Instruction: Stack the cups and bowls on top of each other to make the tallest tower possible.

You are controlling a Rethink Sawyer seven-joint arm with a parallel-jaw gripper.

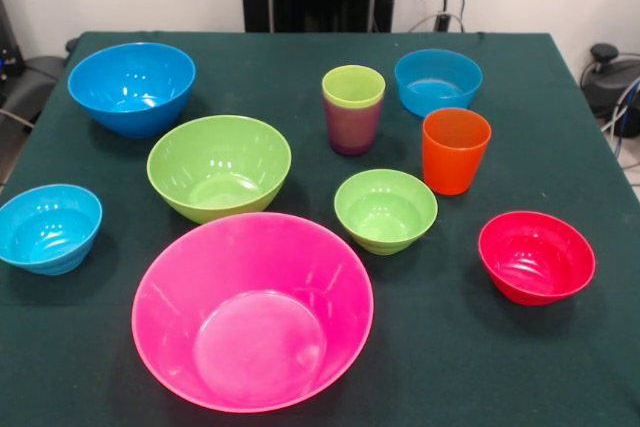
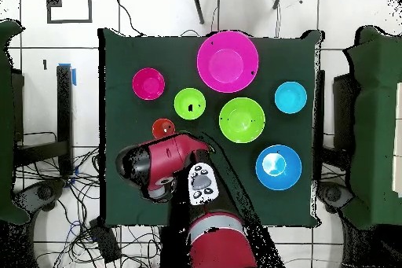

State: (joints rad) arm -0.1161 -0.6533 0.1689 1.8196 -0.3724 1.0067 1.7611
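while the arm [image 2: 169,163] hides its gripper, state unclear | orange cup [image 1: 455,150] just beside arm

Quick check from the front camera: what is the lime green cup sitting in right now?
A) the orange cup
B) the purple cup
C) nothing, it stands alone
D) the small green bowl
B: the lime green cup is nested in the purple cup, only its rim showing above it.
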